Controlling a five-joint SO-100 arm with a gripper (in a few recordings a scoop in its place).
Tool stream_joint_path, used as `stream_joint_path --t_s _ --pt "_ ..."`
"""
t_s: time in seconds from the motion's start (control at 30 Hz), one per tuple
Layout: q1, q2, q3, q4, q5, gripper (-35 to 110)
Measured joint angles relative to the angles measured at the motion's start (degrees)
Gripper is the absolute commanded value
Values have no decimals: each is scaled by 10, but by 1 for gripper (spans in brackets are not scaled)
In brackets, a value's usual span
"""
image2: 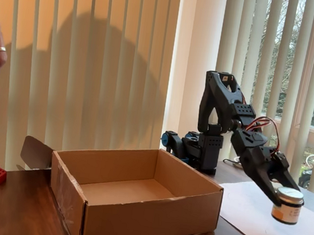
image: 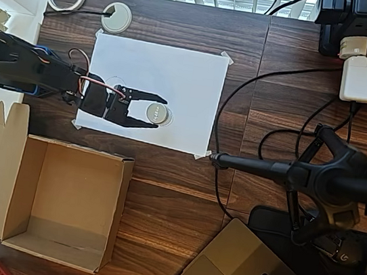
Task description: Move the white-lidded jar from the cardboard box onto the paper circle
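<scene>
Jar, small and round with a whitish lid [image: 157, 113], hangs clamped in the black two-finger gripper [image: 148, 111] above the taped white sheet [image: 191, 84], seemingly not yet down; an early release could drop it off the faint pencil circle. Dark wooden desk [image: 161, 196], empty brown cardboard box [image2: 134, 201], window blinds behind

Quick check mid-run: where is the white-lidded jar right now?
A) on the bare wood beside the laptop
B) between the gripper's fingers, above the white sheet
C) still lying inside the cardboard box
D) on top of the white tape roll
B: the white-lidded jar sits between the fingers of the gripper over the white sheet, while the cardboard box shows a bare floor in both views.
</scene>
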Motion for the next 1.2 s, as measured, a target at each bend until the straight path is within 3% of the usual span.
stream_joint_path --t_s 1.2 --pt "-10 -83 -11 -52 -11 6"
